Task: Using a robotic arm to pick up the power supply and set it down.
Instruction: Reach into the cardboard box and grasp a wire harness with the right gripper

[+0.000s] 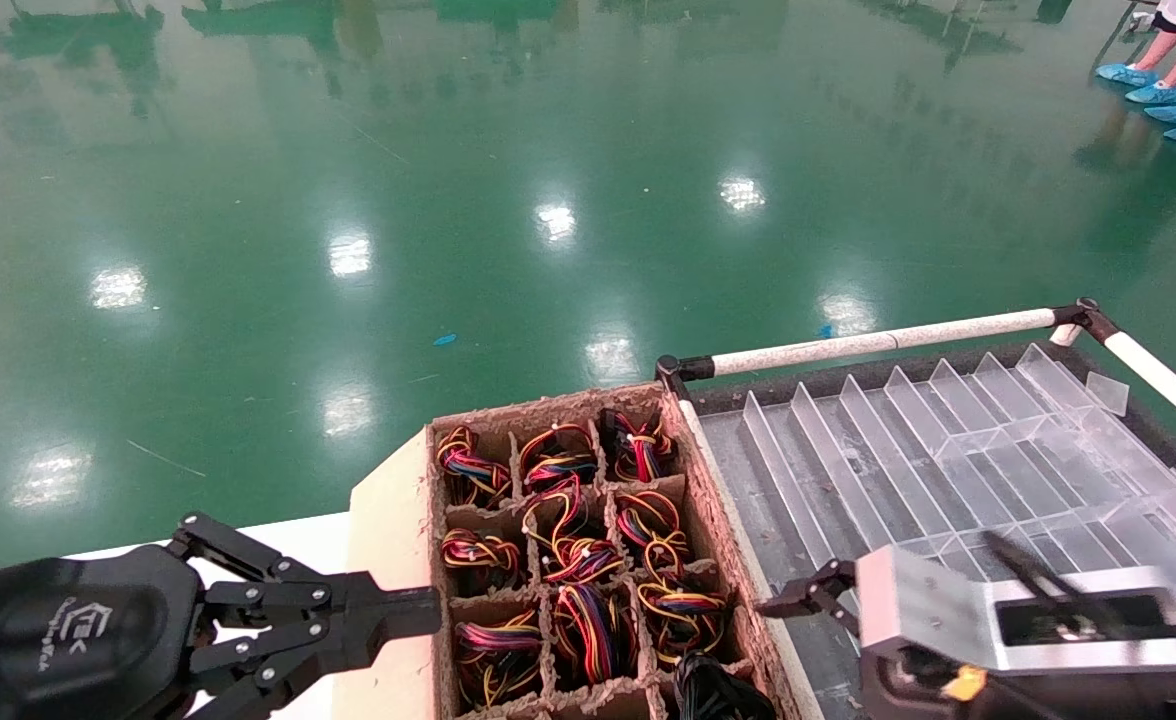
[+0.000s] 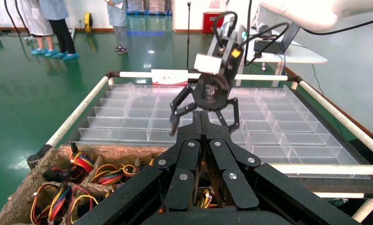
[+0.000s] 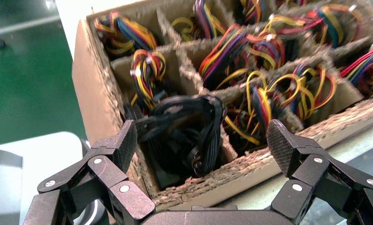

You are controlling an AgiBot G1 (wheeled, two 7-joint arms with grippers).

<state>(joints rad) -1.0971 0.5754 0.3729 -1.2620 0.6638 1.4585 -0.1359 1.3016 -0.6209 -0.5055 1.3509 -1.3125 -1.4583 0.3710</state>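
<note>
1. My right tool (image 3: 201, 145) is spread wide, grasping nothing, just above the carton's (image 1: 403, 500) near edge.
2. The power supply (image 3: 184, 136) sits in a near corner cell; I see only its black cable bundle, directly between the spread fingers (image 3: 283, 145).
3. My left tool (image 1: 418, 612) is clenched, empty, at the carton's left side.
4. Wire coils (image 1: 573, 500) fill the farther cells.
5. A clear tray (image 1: 948, 450) lies right of the carton.
</note>
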